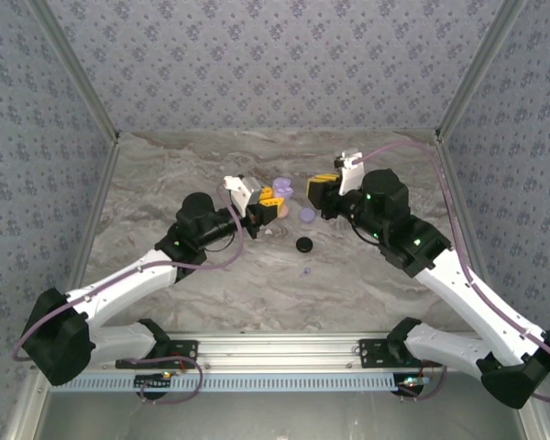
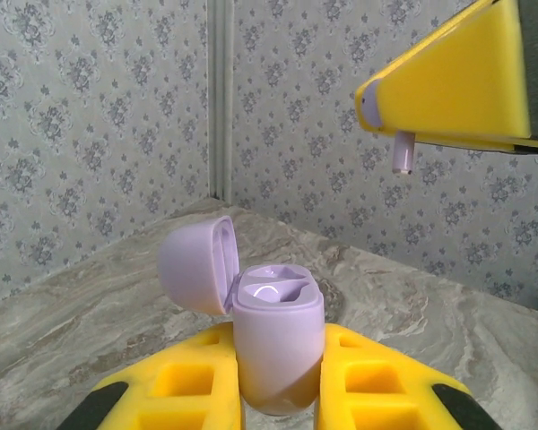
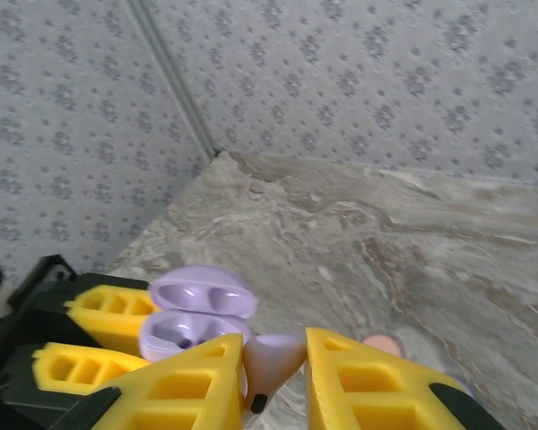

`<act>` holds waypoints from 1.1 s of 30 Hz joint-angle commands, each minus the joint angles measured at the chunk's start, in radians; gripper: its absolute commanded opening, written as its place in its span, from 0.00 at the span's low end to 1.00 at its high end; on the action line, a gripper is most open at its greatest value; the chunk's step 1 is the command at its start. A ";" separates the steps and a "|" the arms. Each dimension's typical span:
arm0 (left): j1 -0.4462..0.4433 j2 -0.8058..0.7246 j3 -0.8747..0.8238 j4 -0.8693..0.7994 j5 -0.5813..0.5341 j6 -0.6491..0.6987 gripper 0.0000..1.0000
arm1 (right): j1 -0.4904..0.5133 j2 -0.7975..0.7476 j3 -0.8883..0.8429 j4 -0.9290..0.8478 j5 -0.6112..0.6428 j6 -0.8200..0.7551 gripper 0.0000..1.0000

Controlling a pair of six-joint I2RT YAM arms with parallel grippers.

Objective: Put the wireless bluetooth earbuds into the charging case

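Left end effector [image 2: 281, 381], farther from the lens, clamped the lilac charging case [image 2: 276, 336] upright, lid [image 2: 195, 264] open, over the worktop's [image 1: 211, 284] middle. My right end effector [image 3: 274, 351] pinched a lilac earbud [image 2: 402, 154], stem hanging down. Open wells [image 2: 273, 291] lay left of the bud and lower, apart; right arm nearer.

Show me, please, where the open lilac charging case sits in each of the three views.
Top view: charging case just above centre, at the tip of the left gripper.
Left wrist view: charging case at bottom centre, lid open to the left.
Right wrist view: charging case at lower left, lid raised.
Shared landmark: the yellow fingers clamping it; the right gripper holds an earbud beside it.
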 commanded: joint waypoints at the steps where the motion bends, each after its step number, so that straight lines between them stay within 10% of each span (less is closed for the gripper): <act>1: -0.008 0.007 0.041 0.074 0.037 -0.016 0.03 | 0.020 0.034 0.026 0.036 -0.047 -0.034 0.24; 33: -0.009 0.000 0.043 0.058 0.047 -0.002 0.02 | 0.041 0.144 0.087 0.036 -0.023 -0.045 0.24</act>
